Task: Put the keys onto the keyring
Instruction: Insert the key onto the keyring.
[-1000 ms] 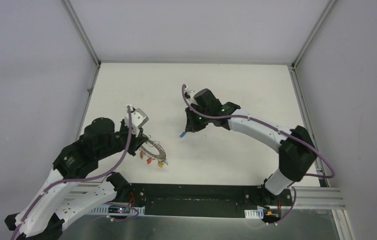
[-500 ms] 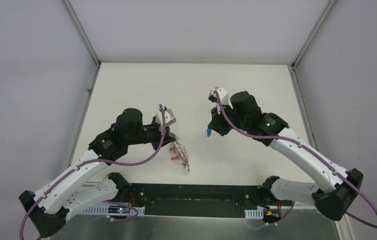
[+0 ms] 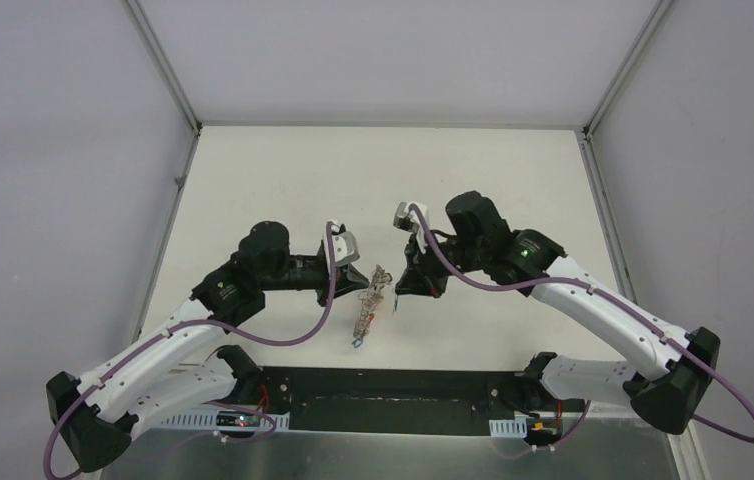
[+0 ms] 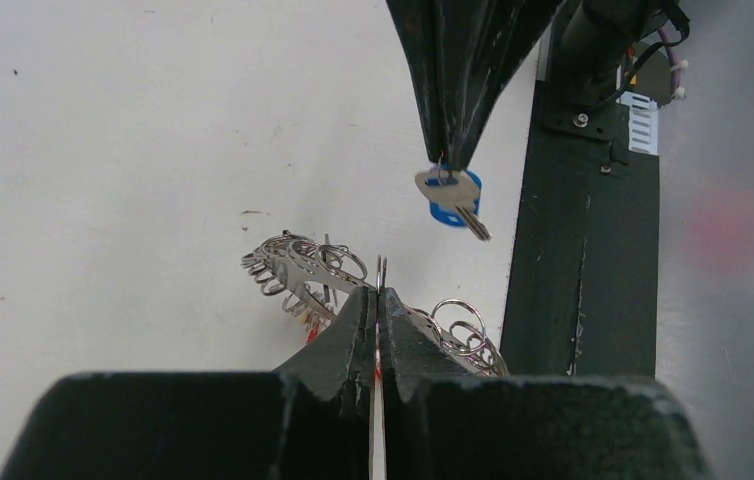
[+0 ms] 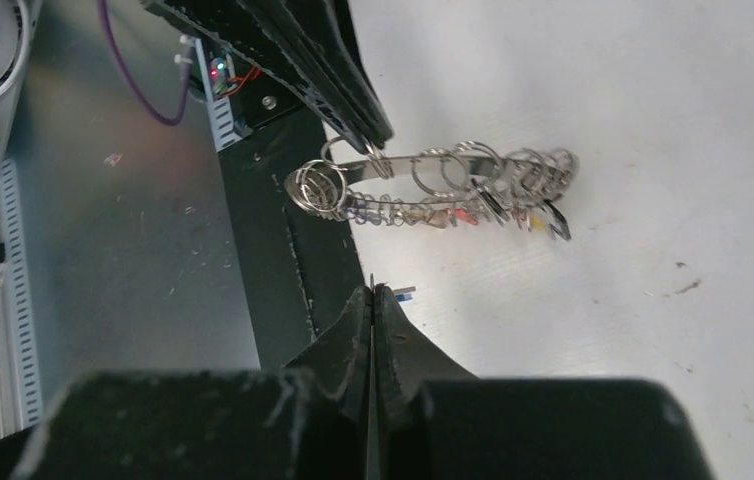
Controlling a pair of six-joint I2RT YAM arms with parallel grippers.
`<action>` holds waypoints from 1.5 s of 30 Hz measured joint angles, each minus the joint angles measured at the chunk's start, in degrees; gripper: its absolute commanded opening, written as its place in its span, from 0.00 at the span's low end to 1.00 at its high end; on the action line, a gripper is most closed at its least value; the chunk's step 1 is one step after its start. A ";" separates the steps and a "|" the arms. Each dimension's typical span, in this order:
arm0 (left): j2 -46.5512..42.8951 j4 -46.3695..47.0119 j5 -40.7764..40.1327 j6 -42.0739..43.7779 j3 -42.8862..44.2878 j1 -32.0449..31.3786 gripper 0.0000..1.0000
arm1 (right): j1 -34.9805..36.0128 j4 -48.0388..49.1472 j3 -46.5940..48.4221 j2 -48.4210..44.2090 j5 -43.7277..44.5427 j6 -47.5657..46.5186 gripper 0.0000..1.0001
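the left hand (image 3: 358, 283), clenched on the keyring (image 3: 367, 312), holds it edge-on over the desk (image 3: 283, 180), its length running near-to-far, while the right hand (image 3: 408, 288) dangles the pinched blue-tagged key (image 4: 451, 198) just right of it.

left claw (image 4: 377, 298), right claw (image 5: 373, 295): closed, facing

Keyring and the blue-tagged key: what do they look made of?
Keyring: looks like bare grey metal, probably steel. It is a flat band with bright glints, hung with thin shiny wire split rings.
Blue-tagged key: silver metal blade with a dull sheen. The head is bare silver metal, with an opaque blue tag behind it, likely plastic or rubber, but it is too small to tell which.
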 measured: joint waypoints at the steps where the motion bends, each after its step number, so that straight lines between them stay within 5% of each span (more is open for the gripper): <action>1: -0.02 0.74 0.07 -0.07 -0.20 -0.26 0.00 | 0.57 0.13 0.02 0.48 -0.68 -0.15 0.00; 26: -0.15 5.22 1.11 -1.42 -2.40 -2.51 0.00 | 4.63 4.59 3.58 6.60 -4.09 0.83 0.00; 45: -0.76 5.40 0.72 -1.57 -2.40 -2.51 0.00 | 4.94 2.10 3.58 6.71 3.69 1.84 0.00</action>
